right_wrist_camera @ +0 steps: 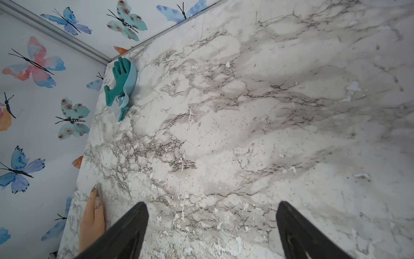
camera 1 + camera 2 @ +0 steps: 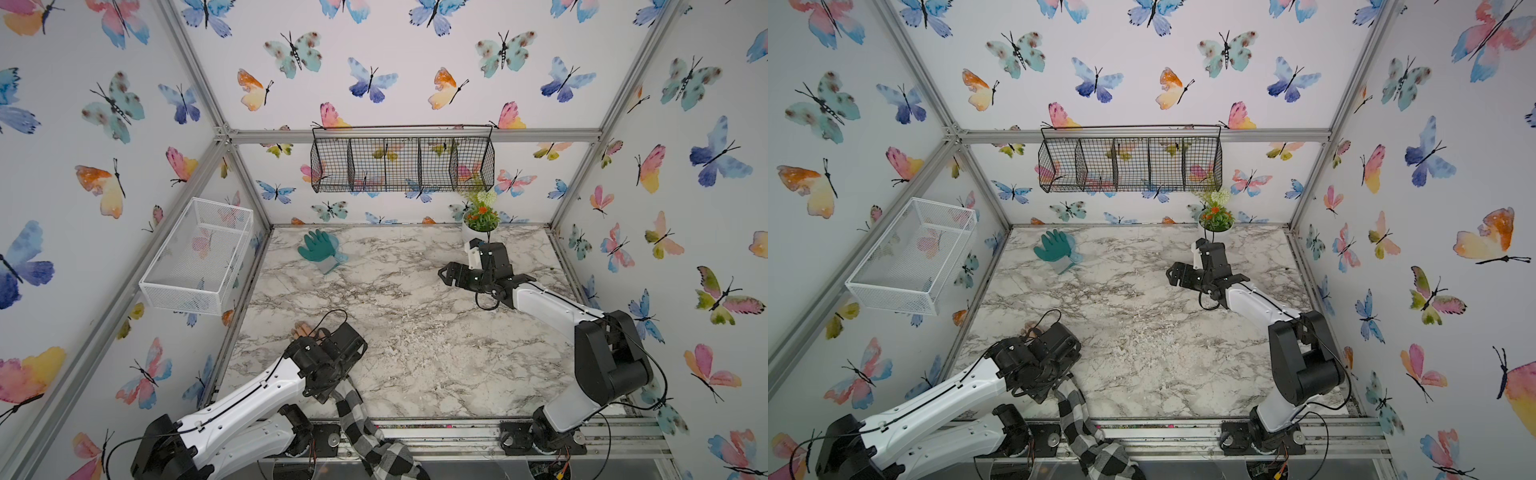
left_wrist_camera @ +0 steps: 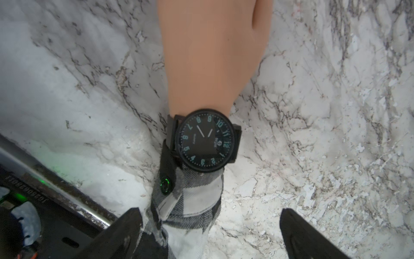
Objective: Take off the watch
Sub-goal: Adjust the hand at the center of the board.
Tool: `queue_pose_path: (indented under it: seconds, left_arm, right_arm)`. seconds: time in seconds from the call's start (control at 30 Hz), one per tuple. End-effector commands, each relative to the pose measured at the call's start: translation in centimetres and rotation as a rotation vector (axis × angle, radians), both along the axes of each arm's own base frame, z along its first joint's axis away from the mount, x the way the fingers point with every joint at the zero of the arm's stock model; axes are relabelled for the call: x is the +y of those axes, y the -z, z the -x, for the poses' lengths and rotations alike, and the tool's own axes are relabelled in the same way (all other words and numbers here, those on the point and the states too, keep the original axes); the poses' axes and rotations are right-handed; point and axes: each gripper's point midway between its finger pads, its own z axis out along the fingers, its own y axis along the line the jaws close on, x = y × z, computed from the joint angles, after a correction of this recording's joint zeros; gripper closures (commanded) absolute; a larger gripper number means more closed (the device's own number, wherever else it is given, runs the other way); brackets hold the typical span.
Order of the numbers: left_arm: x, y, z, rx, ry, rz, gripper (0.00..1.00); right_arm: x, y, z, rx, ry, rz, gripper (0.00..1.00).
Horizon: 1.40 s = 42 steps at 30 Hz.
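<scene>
Left wrist view | watch (image 3: 207, 140) strapped round mannequin wrist (image 3: 201, 94), centre frame | left hand (image 3: 211, 212) spread wide, empty, hovering over plaid sleeve (image 3: 197, 197) | right hand (image 1: 211, 204) likewise wide, empty | advice: pinch strap (image 3: 172, 134), not sleeve

Marble tabletop (image 2: 1142, 353) inside butterfly-papered walls, left arm (image 2: 934, 399) bent low over a plaid sleeve (image 2: 1075, 411) — mannequin hand (image 2: 1029, 329) barely showing beyond it, right gripper (image 2: 1172, 276) well apart near a potted plant (image 2: 1217, 218), teal glove (image 2: 1054, 247) far left, black wire basket (image 2: 1129, 160) and white mesh basket (image 2: 911, 255) on the walls.
</scene>
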Motion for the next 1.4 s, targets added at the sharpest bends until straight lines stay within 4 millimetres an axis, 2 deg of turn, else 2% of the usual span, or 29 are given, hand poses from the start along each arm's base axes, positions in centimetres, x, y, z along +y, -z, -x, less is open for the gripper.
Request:
queue_pose_path:
  seconds: [0.0, 0.13, 0.4, 0.67, 0.93, 1.07, 1.37]
  left_arm:
    - [1.5, 0.7, 0.6, 0.021, -0.057, -0.069, 0.02]
    - [1.5, 1.5, 1.0, 0.047, -0.069, -0.071, 0.02]
    - [1.1, 3.1, 0.6, 0.039, -0.048, -0.074, 0.0]
    - [1.3, 4.3, -0.2, 0.049, -0.019, -0.151, 0.09]
    - [2.0, 5.6, -0.1, 0.043, -0.013, -0.166, 0.17]
    - [2.0, 6.2, -0.3, 0.029, -0.001, -0.159, 0.24]
    - [1.4, 6.0, -1.2, 0.007, 0.045, -0.166, 0.52]
  right_arm:
    - [-0.8, 1.7, 0.8, 0.026, 0.001, 0.052, 0.06]
    - [-0.7, 2.1, 1.1, 0.034, 0.001, 0.033, 0.06]
    - [-0.8, 1.5, 1.2, 0.024, 0.006, 0.031, 0.06]
    - [-1.0, 0.6, 0.8, 0.002, 0.023, 0.037, 0.06]
    - [-1.3, 0.1, 0.9, -0.006, 0.033, 0.046, 0.06]
    - [-1.6, 0.1, 1.0, -0.007, 0.042, 0.056, 0.06]
    - [-1.6, -0.1, 0.9, -0.004, 0.053, 0.045, 0.06]
